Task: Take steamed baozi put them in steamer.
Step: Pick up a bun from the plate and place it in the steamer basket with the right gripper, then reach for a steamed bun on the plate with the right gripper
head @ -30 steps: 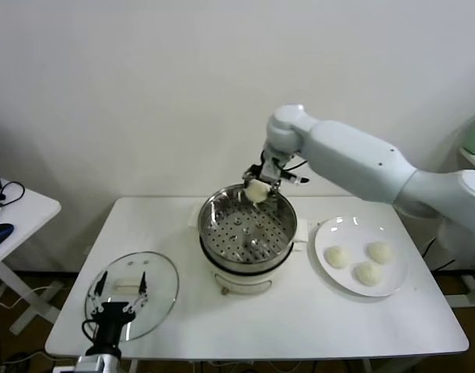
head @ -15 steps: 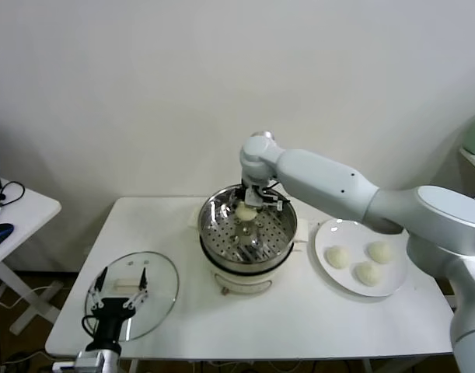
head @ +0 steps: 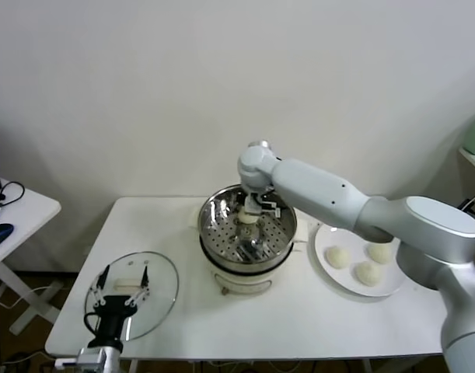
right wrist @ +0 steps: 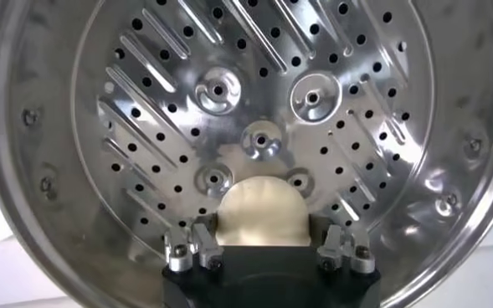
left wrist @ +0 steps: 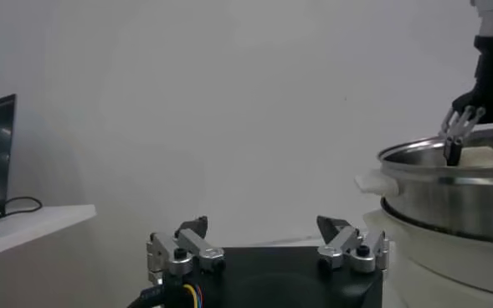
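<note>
The steamer [head: 249,233] is a big shiny pot with holes in its bottom. The right gripper [right wrist: 267,249] has come down inside it, its fingers a little apart around one round cream bun [right wrist: 261,213]. Three buns [head: 366,262] wait on the white plate [head: 334,280]. The left gripper [head: 120,289] hangs open over the glass lid [head: 161,284].

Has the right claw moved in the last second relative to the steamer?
Yes. The right claw has come down from above the steamer's far rim into the basket, carrying a baozi.
</note>
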`<control>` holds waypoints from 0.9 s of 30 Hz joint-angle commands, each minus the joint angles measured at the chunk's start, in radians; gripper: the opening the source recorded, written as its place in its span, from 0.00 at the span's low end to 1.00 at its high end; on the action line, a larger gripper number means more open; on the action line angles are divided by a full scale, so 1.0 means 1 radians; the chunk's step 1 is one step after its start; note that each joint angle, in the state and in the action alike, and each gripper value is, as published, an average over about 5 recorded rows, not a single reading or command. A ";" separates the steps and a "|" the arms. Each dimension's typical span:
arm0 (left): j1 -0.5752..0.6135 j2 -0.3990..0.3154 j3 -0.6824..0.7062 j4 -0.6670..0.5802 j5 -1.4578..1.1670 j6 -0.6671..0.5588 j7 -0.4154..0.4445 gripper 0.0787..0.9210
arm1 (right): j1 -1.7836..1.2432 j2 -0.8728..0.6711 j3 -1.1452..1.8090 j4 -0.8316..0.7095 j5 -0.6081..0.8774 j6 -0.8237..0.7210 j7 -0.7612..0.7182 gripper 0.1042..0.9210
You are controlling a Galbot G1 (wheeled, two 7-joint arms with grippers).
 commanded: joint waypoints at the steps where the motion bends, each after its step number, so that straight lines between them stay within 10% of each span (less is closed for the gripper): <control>1: -0.001 0.000 0.000 0.001 0.001 0.001 0.000 0.88 | -0.013 0.007 0.005 -0.009 -0.023 0.004 0.004 0.79; 17: -0.011 0.034 0.000 0.001 -0.008 0.006 -0.010 0.88 | 0.127 -0.119 0.007 0.106 0.195 0.000 -0.078 0.88; 27: -0.020 0.124 0.015 0.013 -0.061 -0.013 -0.020 0.88 | 0.408 -0.374 -0.241 0.090 1.004 -0.452 -0.148 0.88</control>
